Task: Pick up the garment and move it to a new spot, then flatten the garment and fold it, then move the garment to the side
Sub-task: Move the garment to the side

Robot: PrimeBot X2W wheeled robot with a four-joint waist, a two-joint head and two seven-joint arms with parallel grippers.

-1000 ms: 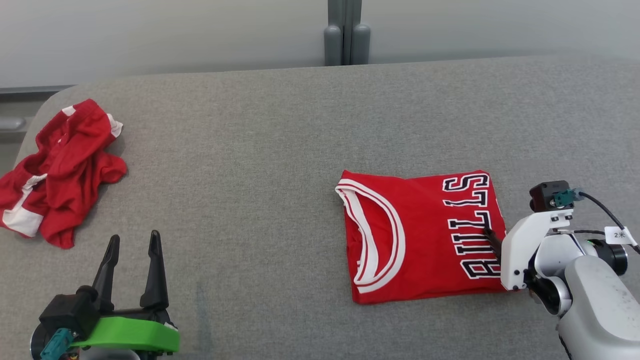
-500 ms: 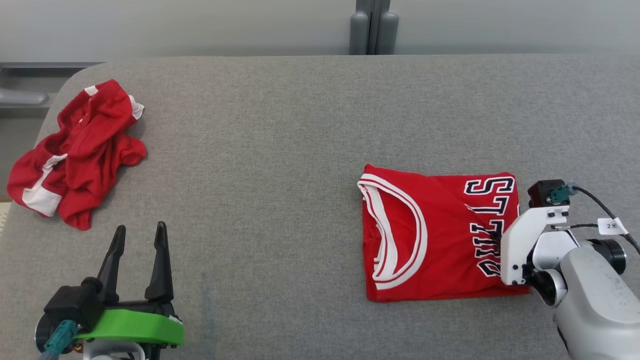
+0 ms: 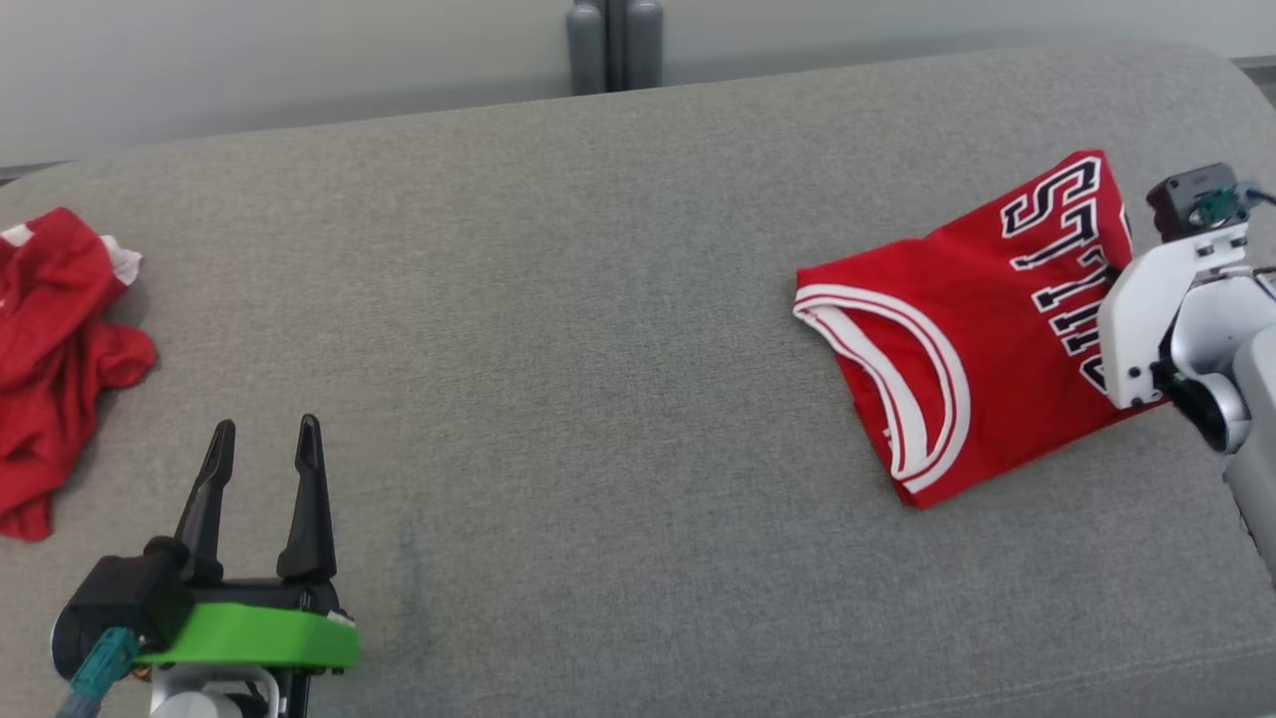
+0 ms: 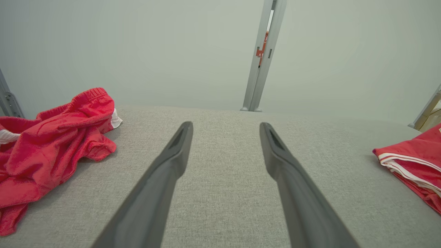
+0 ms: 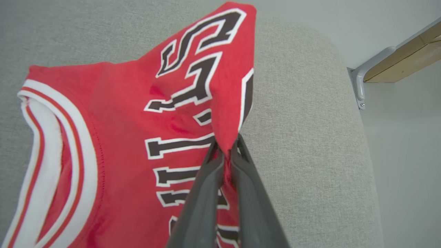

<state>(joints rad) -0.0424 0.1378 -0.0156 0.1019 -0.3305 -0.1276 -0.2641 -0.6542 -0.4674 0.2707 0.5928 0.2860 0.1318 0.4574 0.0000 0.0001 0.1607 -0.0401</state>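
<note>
Grey fabric covers the padded table [image 3: 558, 299], which is backed by a pale wall and a grey post [image 3: 615, 45]. At the tips of the right gripper [image 5: 226, 151] the folded red Bulls jersey [image 3: 957, 379] is found. Its lettered edge is pinched between the two dark fingers, which are closed almost completely, with only the cloth between them. Around the pinch the fabric is drawn up into a small peak, while the collar side, farther out and to the left of these fingers, appears to be lying on the table. This edge is probably gripped because it is the one nearest to the arm, so that the folded pack can be dragged aside as one piece. The pull is a quick one, so the layers may slip apart. The left gripper [image 3: 266, 427] is held low over the table with its fingers spread wide and nothing between them, well apart from the jersey, presumably so that the way is not blocked. Crumpled red shorts [image 3: 60, 339] are seen far to the left of its fingers.
</note>
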